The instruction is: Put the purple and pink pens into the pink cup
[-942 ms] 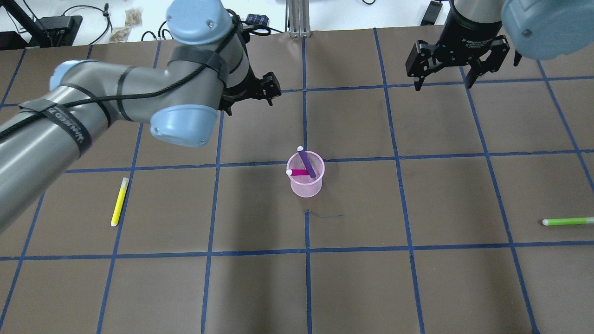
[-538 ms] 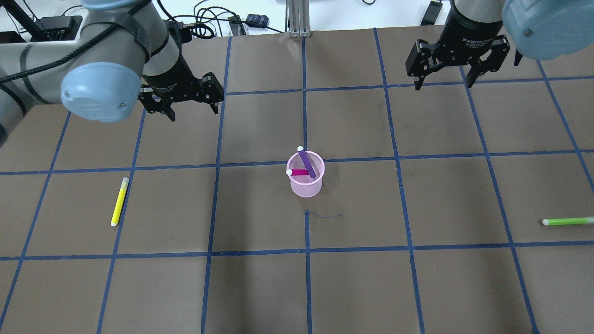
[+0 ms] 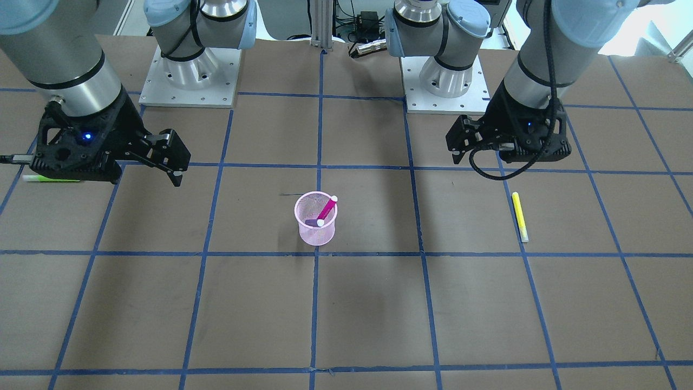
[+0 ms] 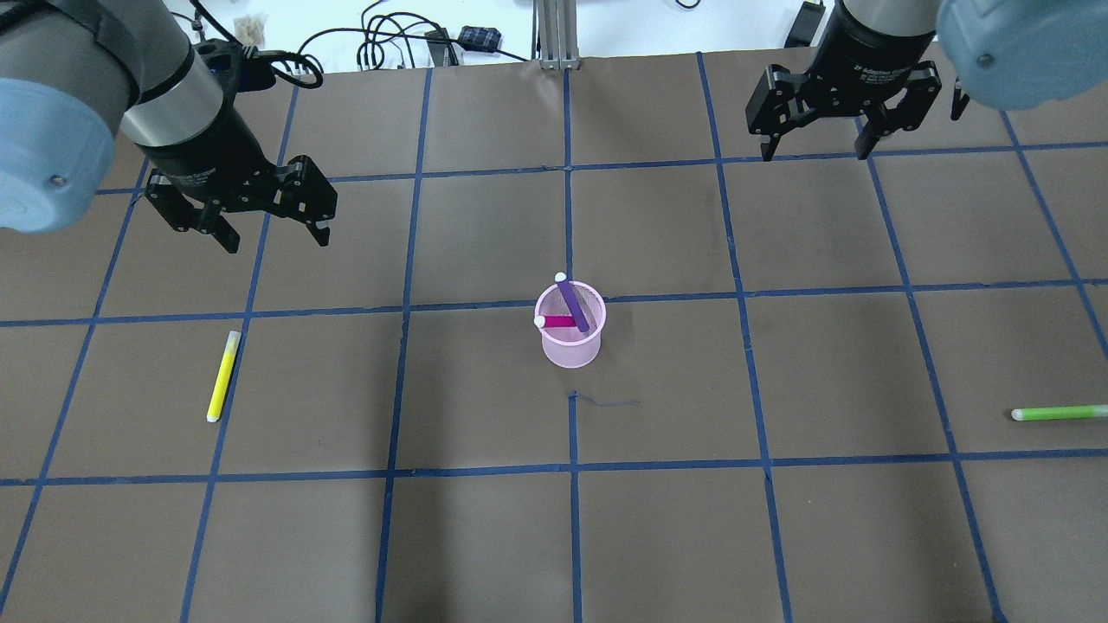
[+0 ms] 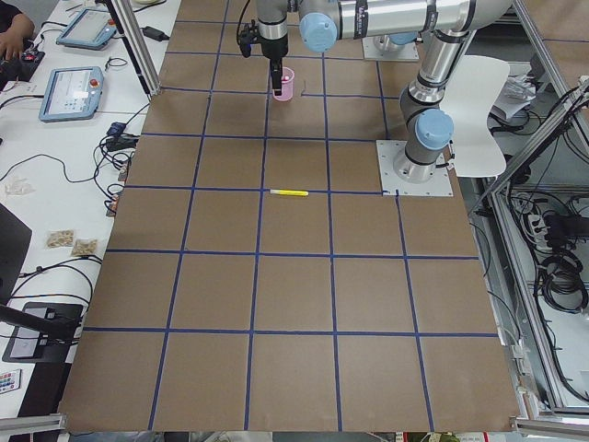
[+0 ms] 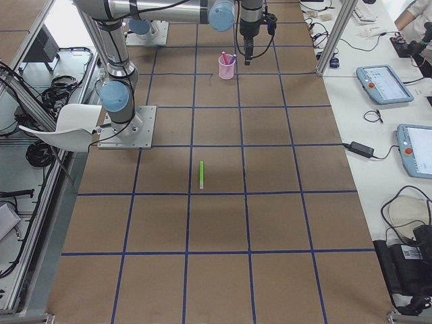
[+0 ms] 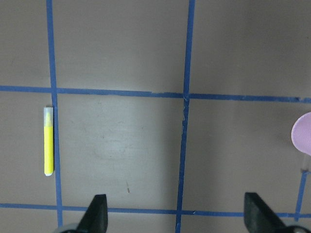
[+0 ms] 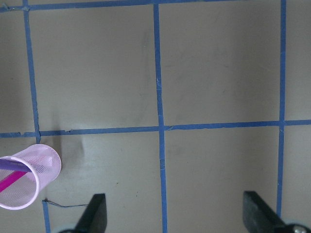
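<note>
The pink mesh cup [image 4: 570, 344] stands upright at the table's middle. The purple pen [image 4: 572, 305] and the pink pen [image 4: 558, 321] both lean inside it, white caps up. The cup also shows in the front view [image 3: 316, 233] and at the right wrist view's left edge [image 8: 36, 167]. My left gripper [image 4: 277, 242] is open and empty, hovering far to the cup's left. My right gripper [image 4: 814, 156] is open and empty, hovering at the far right, beyond the cup. The left wrist view shows only a sliver of the cup's rim [image 7: 303, 140].
A yellow pen [image 4: 222, 377] lies on the table at the left, below my left gripper. A green pen [image 4: 1058, 414] lies near the right edge. Brown paper with a blue tape grid covers the table. Cables and boxes sit beyond the far edge.
My left arm has swung left, away from the middle, and its gripper now hangs open over the left part of the table. The right gripper has barely shifted. Cup and pens are unmoved.
</note>
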Motion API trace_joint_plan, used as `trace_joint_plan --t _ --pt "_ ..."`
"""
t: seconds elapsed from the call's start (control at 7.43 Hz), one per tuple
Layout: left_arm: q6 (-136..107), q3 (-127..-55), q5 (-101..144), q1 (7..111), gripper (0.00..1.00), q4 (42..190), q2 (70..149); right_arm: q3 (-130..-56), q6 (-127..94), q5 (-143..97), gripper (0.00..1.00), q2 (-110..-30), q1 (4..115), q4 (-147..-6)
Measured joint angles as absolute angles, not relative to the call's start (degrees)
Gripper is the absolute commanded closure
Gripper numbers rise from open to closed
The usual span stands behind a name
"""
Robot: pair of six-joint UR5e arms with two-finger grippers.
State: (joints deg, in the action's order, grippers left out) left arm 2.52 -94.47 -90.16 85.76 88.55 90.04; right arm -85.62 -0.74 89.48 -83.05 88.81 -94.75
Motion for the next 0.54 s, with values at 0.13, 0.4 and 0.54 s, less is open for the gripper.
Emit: trace_joint_plan --t 0.13,0.4,0.54 --pt "2.8 -94.8 -90.1 85.9 0.00 89.4 88.9 -85.7 -0.8 89.5 0.00 -83.0 88.8 -94.8" --pt "3.0 -95.1 -90.1 85.9 0.00 90.2 87.8 -85.8 -0.8 89.5 0.00 -82.8 88.8 -94.8" --pt "3.0 -95.1 -90.1 85.9 0.00 90.3 87.6 -85.7 -0.7 89.5 0.00 -82.8 88.8 -94.8"
